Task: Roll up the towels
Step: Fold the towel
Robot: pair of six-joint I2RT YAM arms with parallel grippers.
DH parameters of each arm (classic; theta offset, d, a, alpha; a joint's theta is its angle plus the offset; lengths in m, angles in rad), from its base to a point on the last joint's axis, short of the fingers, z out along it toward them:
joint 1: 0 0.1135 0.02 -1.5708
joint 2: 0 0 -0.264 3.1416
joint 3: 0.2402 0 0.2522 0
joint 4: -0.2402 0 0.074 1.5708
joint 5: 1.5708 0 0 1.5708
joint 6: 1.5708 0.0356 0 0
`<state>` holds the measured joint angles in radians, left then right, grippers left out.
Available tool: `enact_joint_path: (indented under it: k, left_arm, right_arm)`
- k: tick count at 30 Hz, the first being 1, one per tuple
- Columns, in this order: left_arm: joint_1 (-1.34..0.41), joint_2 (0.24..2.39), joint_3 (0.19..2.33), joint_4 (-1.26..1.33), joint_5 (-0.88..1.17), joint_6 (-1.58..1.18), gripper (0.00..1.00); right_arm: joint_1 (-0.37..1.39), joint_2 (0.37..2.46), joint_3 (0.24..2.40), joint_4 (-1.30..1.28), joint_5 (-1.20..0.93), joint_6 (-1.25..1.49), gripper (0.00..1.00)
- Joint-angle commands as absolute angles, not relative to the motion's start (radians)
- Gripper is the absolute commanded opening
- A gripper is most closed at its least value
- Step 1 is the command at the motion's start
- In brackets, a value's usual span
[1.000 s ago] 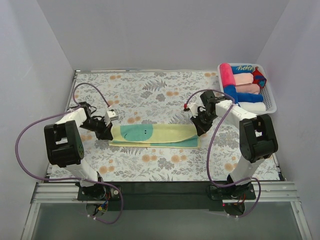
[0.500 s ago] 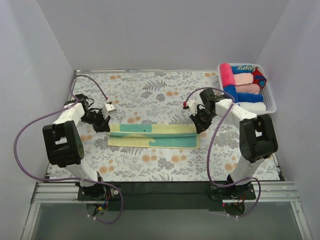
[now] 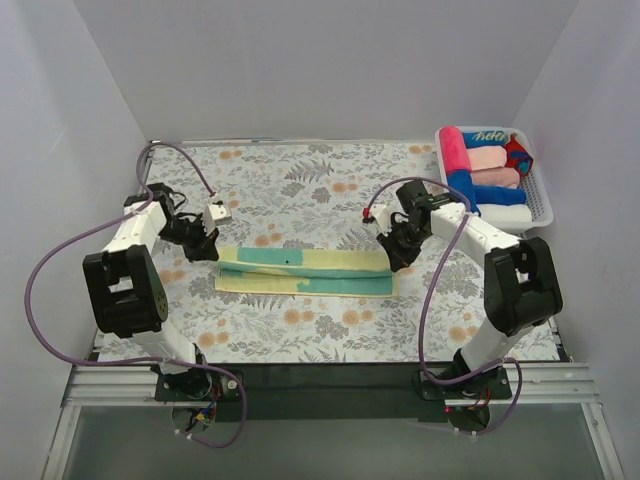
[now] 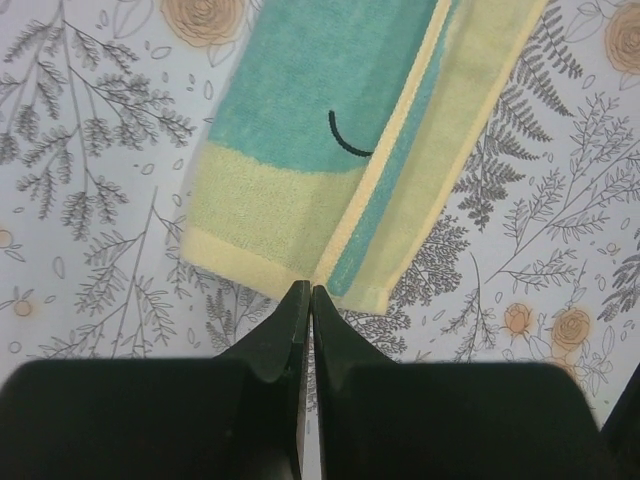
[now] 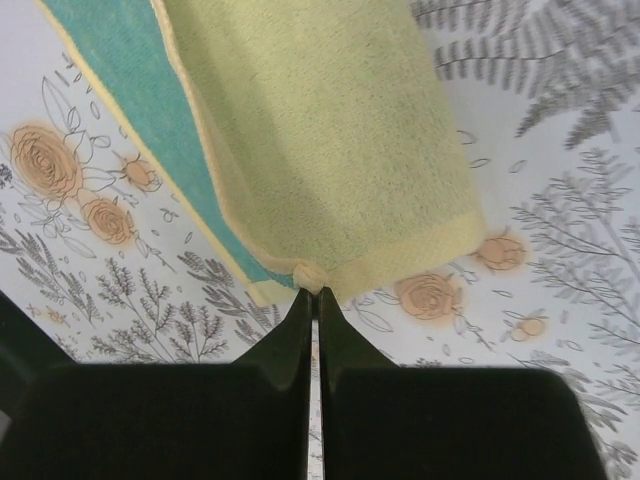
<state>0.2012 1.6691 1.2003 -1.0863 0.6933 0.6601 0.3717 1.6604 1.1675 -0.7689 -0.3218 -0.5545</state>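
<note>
Left gripper (image 4: 311, 288): my fingers closed tight, pinching hem at left end of pale yellow cloth towel with teal-green patch (image 3: 305, 272). Towel lying as long folded strip on floral table cover (image 3: 300, 190), spanning between my two grippers. Right gripper (image 5: 313, 292): closed too, nipping small nub of right-end corner. Judging cloth light, limp, grippy; layers likely shifting if dragged. Best hold looking like end hem, both layers together. White plastic basket (image 3: 545, 205) of rolled towels sitting far right.
</note>
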Motion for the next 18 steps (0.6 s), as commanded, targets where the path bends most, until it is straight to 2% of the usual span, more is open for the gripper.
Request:
enact_joint_path:
  k: [1, 10, 18]
  left_arm:
    - [0.207, 1.606, 1.154, -1.114, 0.664, 0.718, 0.0]
    - [0.209, 1.652, 0.974, -0.985, 0.557, 0.697, 0.0]
    - [0.207, 1.693, 0.992, -0.949, 0.555, 0.66, 0.0]
  right_arm:
    - [0.4, 1.644, 1.123, -0.79, -0.354, -0.558, 0.01]
    - [0.414, 1.732, 1.085, -0.733, -0.314, -0.561, 0.01]
    - [0.416, 1.714, 1.088, -0.733, -0.307, -0.561, 0.01]
